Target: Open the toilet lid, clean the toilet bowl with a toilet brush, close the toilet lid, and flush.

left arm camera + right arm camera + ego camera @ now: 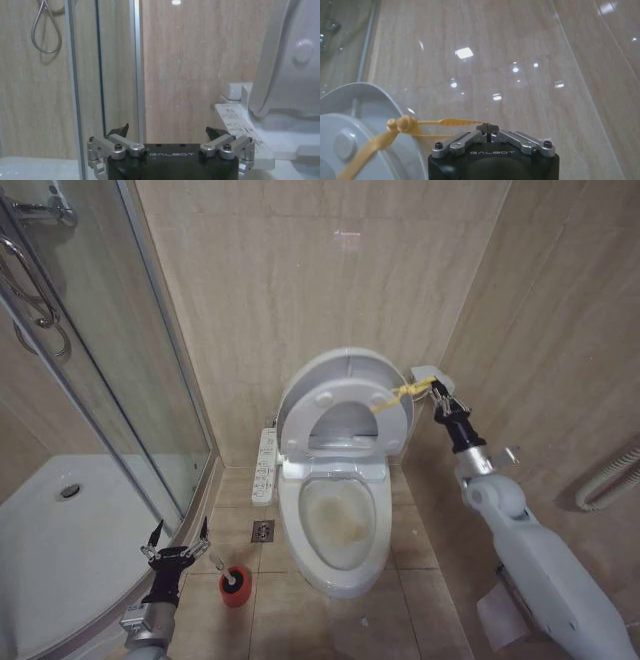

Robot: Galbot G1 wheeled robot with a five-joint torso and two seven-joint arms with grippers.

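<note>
Against the beige tiled back wall [300, 290] we are looking down at the white elongated ceramic toilet bowl [340, 565], which is showing a yellowish stain inside and is carrying a long white button panel [265, 465] along the side nearer the curved glass shower enclosure [90, 410]. Above the bowl, the large glossy white plastic oval toilet lid [350, 370] is standing raised toward the wall, and the ring-shaped white seat [330, 415] is lifted in front of it. A knotted yellow strap [400, 395] is running from the lid's edge toward the right wall, and our right gripper [440, 395] is reaching up beside the lid with its jaws pinched together on the end of that strap; in the right wrist view the fingertips are meeting on the strap [445, 122] with the lid [365, 108] just beside them. Our left gripper [178, 545] is hanging low near the shower's edge with its jaws spread wide and holding nothing, which the left wrist view confirms [167, 133]. On the floor tiles [420, 600], between that gripper and the bowl, the small round red holder [237, 588] is standing with the toilet brush's thin white handle [229, 579] resting in it, near a small square floor drain [262, 530].
</note>
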